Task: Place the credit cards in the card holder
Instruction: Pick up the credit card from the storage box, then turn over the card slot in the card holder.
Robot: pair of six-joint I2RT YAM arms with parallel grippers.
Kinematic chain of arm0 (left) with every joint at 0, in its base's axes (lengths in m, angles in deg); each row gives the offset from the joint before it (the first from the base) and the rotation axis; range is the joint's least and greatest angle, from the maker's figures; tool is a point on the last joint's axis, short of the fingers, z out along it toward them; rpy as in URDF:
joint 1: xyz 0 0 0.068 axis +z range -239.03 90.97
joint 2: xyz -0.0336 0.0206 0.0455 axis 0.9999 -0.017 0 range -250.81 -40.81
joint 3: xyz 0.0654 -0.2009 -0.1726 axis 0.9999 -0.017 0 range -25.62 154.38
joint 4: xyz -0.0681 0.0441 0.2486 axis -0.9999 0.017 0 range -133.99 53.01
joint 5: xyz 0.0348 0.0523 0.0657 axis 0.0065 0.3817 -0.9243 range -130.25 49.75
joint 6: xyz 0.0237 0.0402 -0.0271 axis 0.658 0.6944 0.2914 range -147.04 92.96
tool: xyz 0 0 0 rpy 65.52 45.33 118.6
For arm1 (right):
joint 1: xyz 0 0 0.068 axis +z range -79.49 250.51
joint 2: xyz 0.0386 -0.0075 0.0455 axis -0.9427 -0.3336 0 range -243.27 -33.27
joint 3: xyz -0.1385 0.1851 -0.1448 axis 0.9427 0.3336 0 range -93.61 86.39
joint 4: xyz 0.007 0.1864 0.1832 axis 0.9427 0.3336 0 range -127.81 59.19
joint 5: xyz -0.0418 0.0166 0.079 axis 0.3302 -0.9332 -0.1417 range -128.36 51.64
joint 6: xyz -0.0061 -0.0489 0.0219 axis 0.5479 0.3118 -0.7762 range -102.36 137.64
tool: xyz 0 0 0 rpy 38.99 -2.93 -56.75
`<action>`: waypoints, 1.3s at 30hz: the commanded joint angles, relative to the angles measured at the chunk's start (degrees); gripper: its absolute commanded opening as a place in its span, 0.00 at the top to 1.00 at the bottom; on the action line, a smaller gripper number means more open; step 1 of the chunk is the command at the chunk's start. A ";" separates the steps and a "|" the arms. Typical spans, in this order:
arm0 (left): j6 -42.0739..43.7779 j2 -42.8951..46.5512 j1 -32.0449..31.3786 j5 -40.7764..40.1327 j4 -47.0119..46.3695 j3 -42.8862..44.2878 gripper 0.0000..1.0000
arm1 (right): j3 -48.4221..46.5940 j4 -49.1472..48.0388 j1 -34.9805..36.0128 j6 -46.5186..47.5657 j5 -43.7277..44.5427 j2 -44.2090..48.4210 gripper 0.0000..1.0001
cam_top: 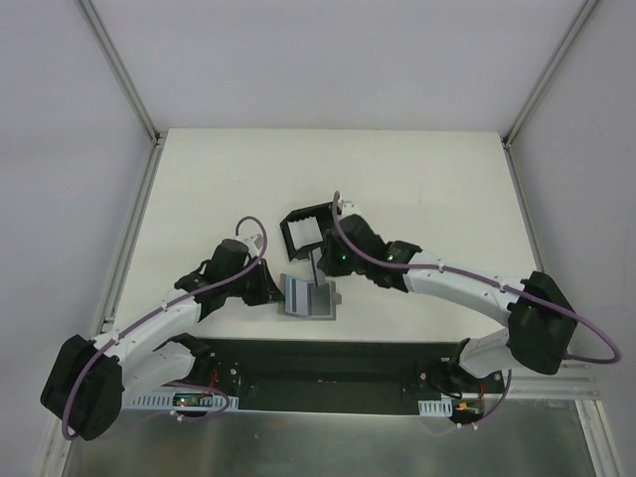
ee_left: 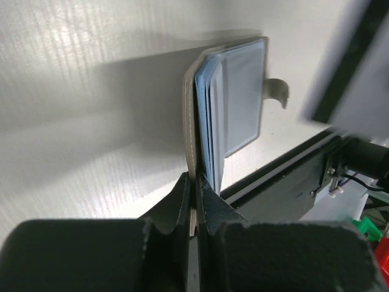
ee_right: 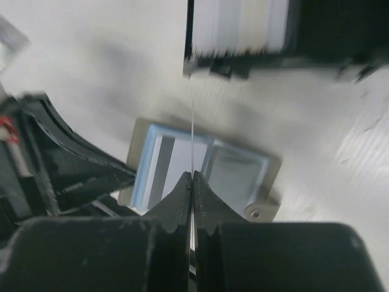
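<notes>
The black box stands on the table, with pale cards in its slots in the right wrist view (ee_right: 240, 27). The grey wallet (cam_top: 310, 299) lies open in front of it, blue-edged pockets up. My right gripper (cam_top: 318, 268) is shut on a thin credit card (ee_right: 192, 137), seen edge-on. It holds the card upright above the wallet (ee_right: 238, 173). My left gripper (cam_top: 275, 292) is shut on the wallet's grey cover edge (ee_left: 191, 131), with the blue pockets (ee_left: 237, 97) fanned beside it.
The black base rail (cam_top: 328, 373) runs along the near table edge, close in front of the wallet. White walls with metal frame posts (cam_top: 129, 84) enclose the table on the left, right and back. My left gripper's black body (ee_right: 67, 164) sits at the wallet's left side.
</notes>
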 commanded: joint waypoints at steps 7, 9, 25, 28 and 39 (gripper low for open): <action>-1.72 5.97 -2.32 0.19 7.87 8.31 1.00 | 5.55 -6.80 8.04 -13.16 11.87 1.28 1.00; -0.32 5.19 -2.59 -2.64 12.01 9.82 1.00 | 4.84 -5.39 8.57 -13.16 13.46 1.82 1.00; -1.46 3.16 -3.55 -6.16 12.90 9.91 1.00 | 0.45 -9.77 12.96 -10.79 13.64 -0.46 1.00; -1.54 3.42 -3.55 -6.43 12.90 9.83 1.00 | -1.31 -8.81 13.32 -10.35 12.94 -2.05 1.00; -1.72 3.69 -3.55 -6.69 12.91 9.74 1.00 | -2.28 -9.95 13.23 -10.61 9.42 -6.44 1.00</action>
